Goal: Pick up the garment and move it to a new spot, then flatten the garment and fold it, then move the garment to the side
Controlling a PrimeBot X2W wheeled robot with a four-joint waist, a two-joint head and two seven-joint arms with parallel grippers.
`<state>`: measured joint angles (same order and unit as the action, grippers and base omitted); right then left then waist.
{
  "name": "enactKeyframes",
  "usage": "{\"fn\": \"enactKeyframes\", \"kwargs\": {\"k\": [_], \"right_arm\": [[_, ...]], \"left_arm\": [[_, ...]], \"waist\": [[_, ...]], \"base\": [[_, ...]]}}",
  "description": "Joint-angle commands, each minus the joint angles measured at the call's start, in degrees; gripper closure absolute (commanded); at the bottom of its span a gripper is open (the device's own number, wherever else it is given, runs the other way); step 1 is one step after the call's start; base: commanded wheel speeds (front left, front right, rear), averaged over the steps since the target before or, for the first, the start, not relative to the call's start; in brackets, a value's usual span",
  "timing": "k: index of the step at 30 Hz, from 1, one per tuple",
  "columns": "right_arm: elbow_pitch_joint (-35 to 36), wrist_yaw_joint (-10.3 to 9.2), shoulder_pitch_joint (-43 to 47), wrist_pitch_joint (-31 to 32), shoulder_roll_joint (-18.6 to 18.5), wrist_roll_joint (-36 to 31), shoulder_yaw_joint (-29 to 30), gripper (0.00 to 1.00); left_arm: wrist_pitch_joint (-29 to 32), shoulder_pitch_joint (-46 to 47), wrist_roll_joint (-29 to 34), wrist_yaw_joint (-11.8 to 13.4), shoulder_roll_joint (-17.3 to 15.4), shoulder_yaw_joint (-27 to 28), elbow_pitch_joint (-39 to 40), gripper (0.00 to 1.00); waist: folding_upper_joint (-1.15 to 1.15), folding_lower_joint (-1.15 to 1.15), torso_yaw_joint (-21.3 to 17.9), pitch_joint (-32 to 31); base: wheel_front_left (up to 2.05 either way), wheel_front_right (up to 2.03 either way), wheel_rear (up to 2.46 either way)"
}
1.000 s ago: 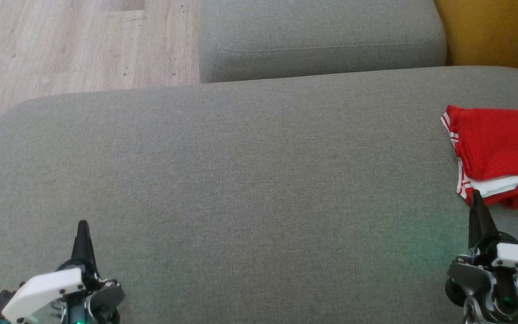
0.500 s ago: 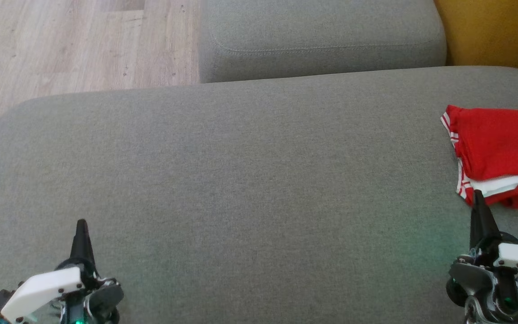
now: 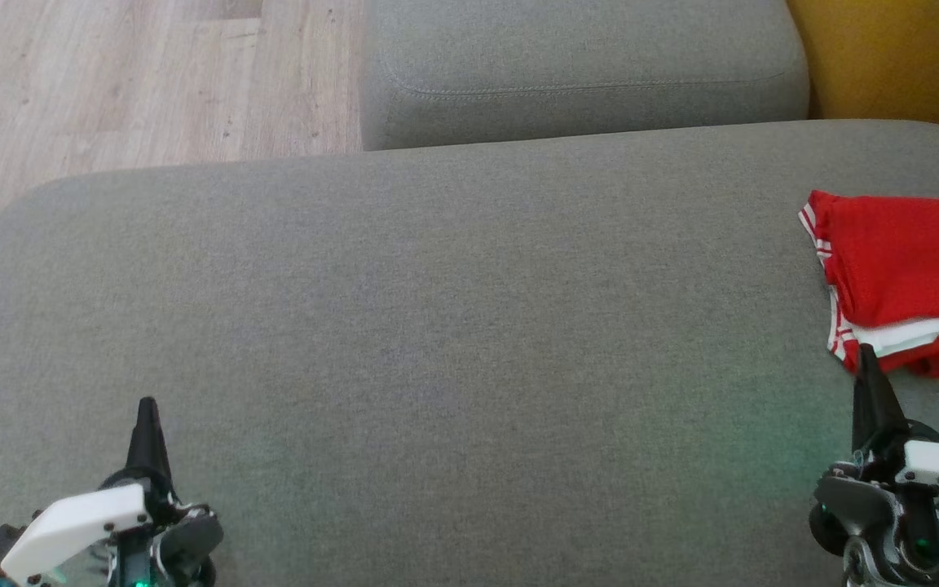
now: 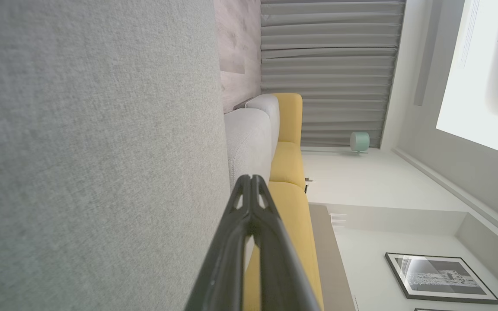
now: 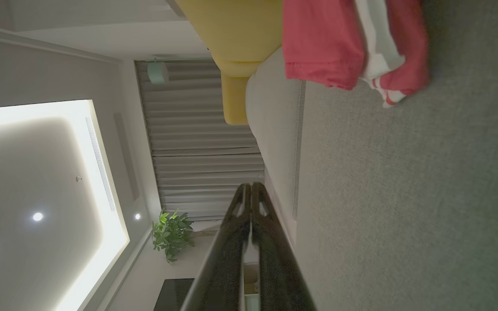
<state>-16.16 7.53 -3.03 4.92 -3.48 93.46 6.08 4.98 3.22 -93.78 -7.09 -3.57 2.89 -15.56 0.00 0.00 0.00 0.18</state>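
Garment [image 3: 905, 269]: red with white stripes, folded in layers, lying at the right end of the grey sofa seat [image 3: 437, 326]; cut off by the frame edge in the head view, so full outline not confirmed; white inner layer showing along the near edge.

Left hand [image 3: 147, 405]: low at the left of the head view, above bare seat, well apart from the garment; fingers pressed together along their length in the left wrist view; nothing held.

Right hand [image 3: 862, 350]: low at the right, tip just beside the garment's near left corner in the head view; seen apart from the cloth in the right wrist view, garment lying ahead of the fingertips; fingers pressed together; nothing held.

Change over the last 1 s: next to none; garment same in place and shape; right hand unmoved; left hand unmoved; second cushion [image 3: 584, 73] and wood floor [image 3: 111, 81] unshifted, so camera steady.

Assessment: fold judged complete and garment judged already set to the side; both hands empty and near their rest poses; stillness read as the task at or near its end. Only risk noted: right fingertip close enough to snag the near corner on any forward move.
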Motion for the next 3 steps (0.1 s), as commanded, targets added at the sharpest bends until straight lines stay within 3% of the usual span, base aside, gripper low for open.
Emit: {"fn": "enactKeyframes", "kwargs": {"k": [1, 3], "right_arm": [[2.21, -0.04, -3.02, 0.43, -0.44, -0.11, -0.99, 1.0], [2.21, -0.04, -3.03, 0.46, -0.41, -0.14, -0.95, 1.0]], "left_arm": [[0.27, 2.84, 0.33, -0.4, -0.43, 2.08, 1.58, 1.0], [0.3, 2.84, 0.36, -0.4, -0.4, 2.12, 1.58, 1.0]], "waist": [[0.0, 0.0, 0.0, 0.0], [0.0, 0.0, 0.0, 0.0]], "base": [[0.0, 0.0, 0.0], [0.0, 0.0, 0.0]]}}
